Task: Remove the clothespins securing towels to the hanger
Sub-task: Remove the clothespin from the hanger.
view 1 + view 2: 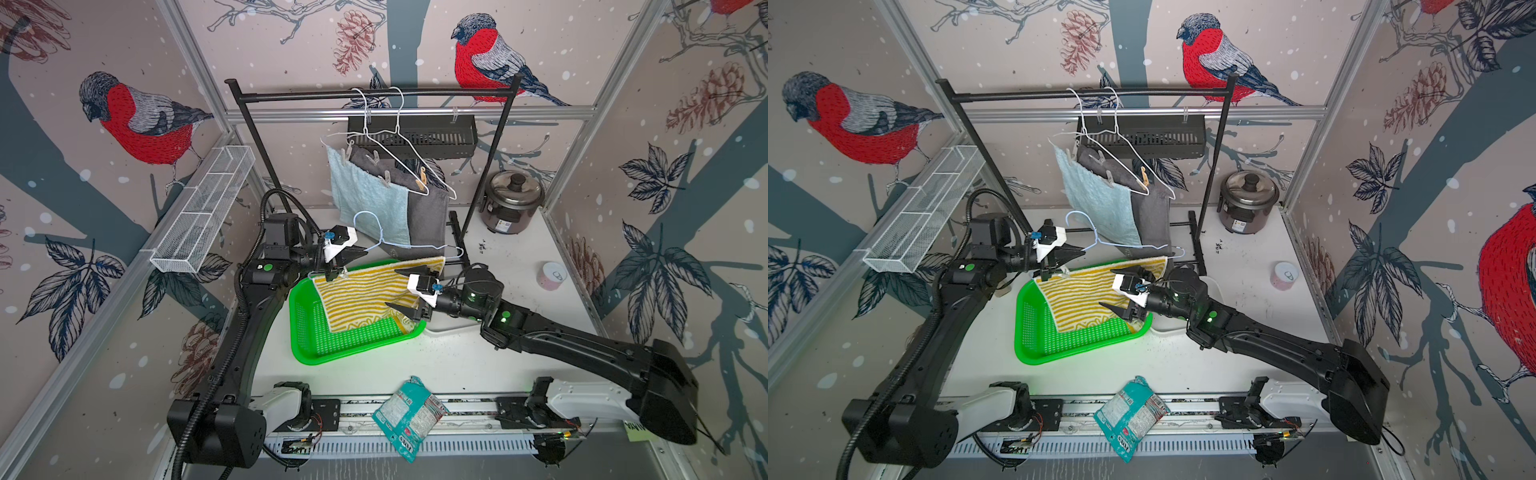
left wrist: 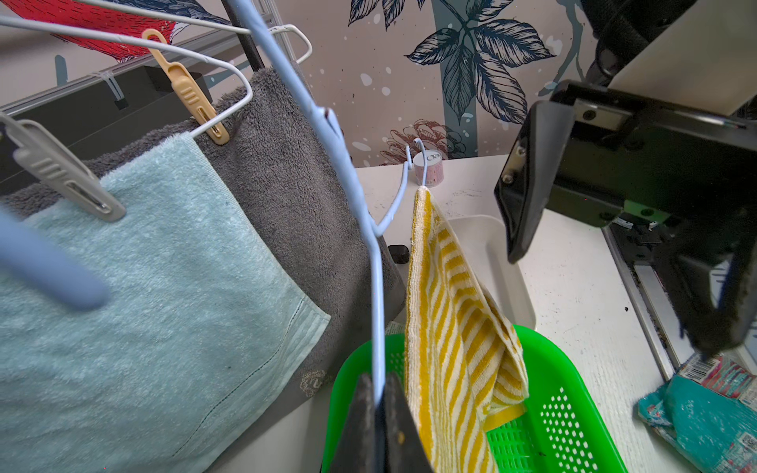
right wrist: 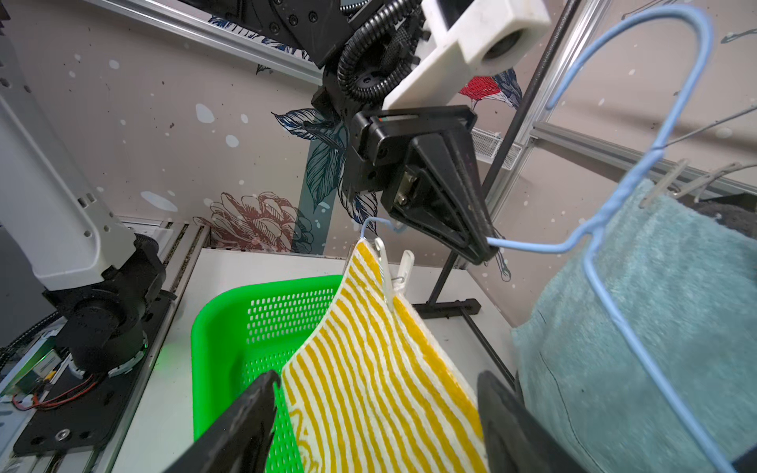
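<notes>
Our left jaws (image 3: 477, 245) are clamped together on the wire of the blue hanger (image 3: 606, 229), over the far corner of the green basket (image 3: 221, 327). The striped towel (image 3: 368, 368) hangs from that hanger and sags into the basket. One white clothespin (image 3: 395, 278) pins the towel's upper corner to the wire, just beside the left jaws. Our right jaws (image 3: 379, 381) stand wide apart over the basket, both fingers on the near side of the towel and well apart from the white clothespin. We cannot tell whether either finger touches the cloth.

Behind the basket, two white hangers (image 1: 390, 137) hang on the black rack (image 1: 374, 93). They carry the light blue towel (image 1: 365, 203) and the dark grey towel (image 1: 430, 216). On these two towels we make out four pegs: three greyish clothespins (image 1: 386, 176) and one tan clothespin (image 2: 186, 90).

We count three towels, three hangers and five clothespins.
</notes>
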